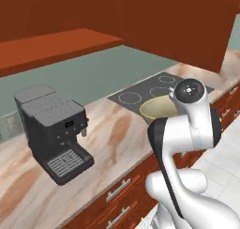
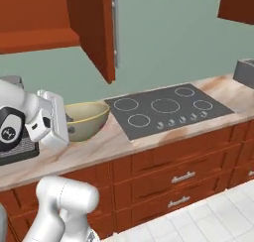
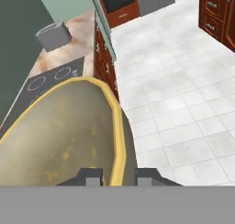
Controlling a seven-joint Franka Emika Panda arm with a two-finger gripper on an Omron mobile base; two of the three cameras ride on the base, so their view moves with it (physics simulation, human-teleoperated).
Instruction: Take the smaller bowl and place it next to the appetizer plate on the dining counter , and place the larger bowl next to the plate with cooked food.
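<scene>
The larger bowl (image 1: 157, 109) (image 2: 90, 118) (image 3: 59, 136), cream-beige with a pale olive inside, is held in my gripper above the wall counter (image 2: 114, 143) between the coffee machine and the cooktop. In the hand view my gripper (image 3: 118, 178) straddles the bowl's near rim, one fingertip inside and one against the outer wall, shut on it. From the left base view my own arm covers the bowl's right side. The smaller bowl, both plates and the dining counter are out of view.
A dark coffee machine (image 1: 54, 129) sits left of the bowl. The black cooktop (image 1: 154, 89) (image 2: 166, 109) lies right of it. A grey toaster (image 3: 54, 35) stands farther along the counter. Red-brown cabinets (image 2: 94, 32) hang above. White tiled floor (image 3: 183, 103) spreads beside the drawers.
</scene>
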